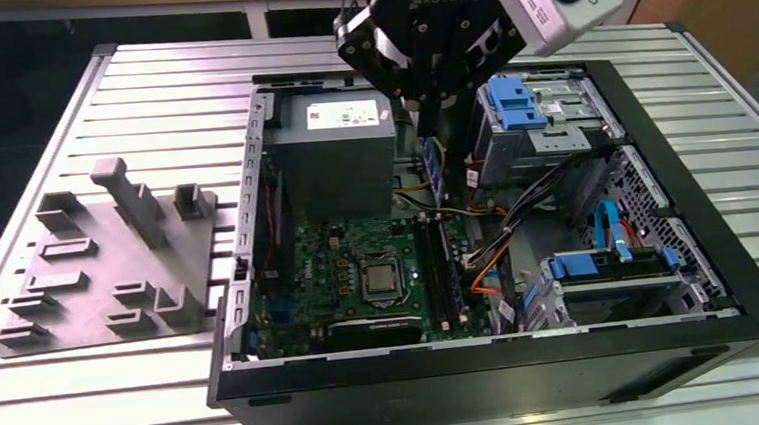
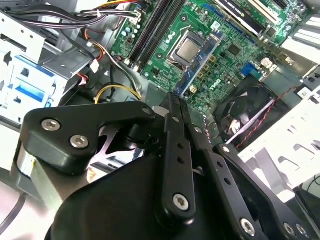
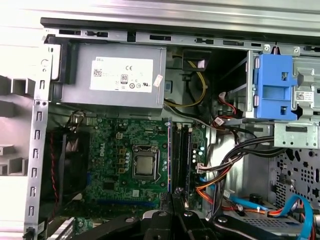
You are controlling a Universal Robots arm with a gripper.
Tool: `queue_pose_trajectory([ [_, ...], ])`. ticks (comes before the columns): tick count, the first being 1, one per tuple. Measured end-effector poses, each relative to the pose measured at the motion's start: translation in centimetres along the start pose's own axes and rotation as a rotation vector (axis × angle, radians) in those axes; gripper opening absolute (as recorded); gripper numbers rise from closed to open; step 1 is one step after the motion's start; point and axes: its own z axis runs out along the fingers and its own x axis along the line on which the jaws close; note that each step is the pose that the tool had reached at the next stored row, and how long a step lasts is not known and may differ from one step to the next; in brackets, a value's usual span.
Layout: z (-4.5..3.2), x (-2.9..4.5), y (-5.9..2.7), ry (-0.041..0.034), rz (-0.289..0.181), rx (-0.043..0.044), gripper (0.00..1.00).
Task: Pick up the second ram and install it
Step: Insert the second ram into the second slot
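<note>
- The black, many-linked claw (image 1: 422, 101) hung over the open black steel computer case (image 1: 498, 370). Its fingers were drawn in narrow and clamped on the second ram (image 1: 434, 159), a thin, long, blue-green memory board.
- The board ran straight out from the fingertips, edge-on, pointing down into the case.
- In the second wrist view the claw (image 2: 173, 100) pinched one end, and the second ram (image 2: 202, 60) stretched away from it over the circuitry.
- In the first wrist view, beyond the claw (image 3: 172, 197), the second ram (image 3: 169, 155) showed as a thin sliver. It hung above the long dark memory slots (image 3: 183, 155) and was not seated in any of them.
- Beneath the claw lay the flat green motherboard (image 1: 336, 266) with its square silver processor socket (image 1: 381, 278).
- Close to the claw, the grey metal power supply box (image 1: 332, 146) stood on one side and a blue plastic drive bracket (image 1: 508, 98) on the other.
- Orange and black cables (image 1: 487, 255) ran below the claw, past the slots.
- Well away from the claw, toward the exterior view's left, a flat grey plastic fixture plate (image 1: 104, 282) with upright blocks sat on the ribbed aluminium table (image 1: 26, 127), outside the case.
- I could not tell whether any slot already held a board.
</note>
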Motion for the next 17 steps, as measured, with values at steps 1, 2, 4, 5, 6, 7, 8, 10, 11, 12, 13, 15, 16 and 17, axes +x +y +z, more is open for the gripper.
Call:
queue_pose_trajectory([
  [1,0.14,-0.01,-0.01,0.0001,-0.001,0.0000,0.11],
  [2,0.29,-0.02,-0.02,0.0001,-0.003,0.0000,0.11],
  [4,0.57,-0.05,-0.03,0.0003,-0.005,0.0000,0.11],
  [5,0.72,-0.06,-0.04,0.0003,-0.007,-0.0001,0.11],
  [6,0.86,-0.07,-0.05,0.0004,-0.008,-0.0002,0.11],
  [7,1.01,-0.07,-0.06,0.0005,-0.009,-0.0002,0.11],
  [8,1.15,-0.09,-0.07,0.0006,-0.010,-0.0002,0.11],
  [10,1.43,-0.10,-0.08,0.0007,-0.013,-0.0003,0.11],
  [11,1.57,-0.11,-0.09,0.0008,-0.014,-0.0003,0.11],
  [12,1.71,-0.12,-0.10,0.0009,-0.015,-0.0003,0.11],
  [13,1.86,-0.12,-0.11,0.0009,-0.017,-0.0003,0.11],
  [15,2.15,-0.14,-0.13,0.0010,-0.019,-0.0005,0.11],
  [16,2.29,-0.14,-0.13,0.0011,-0.020,-0.0005,0.11],
  [17,2.43,-0.15,-0.14,0.0011,-0.022,-0.0006,0.11],
])
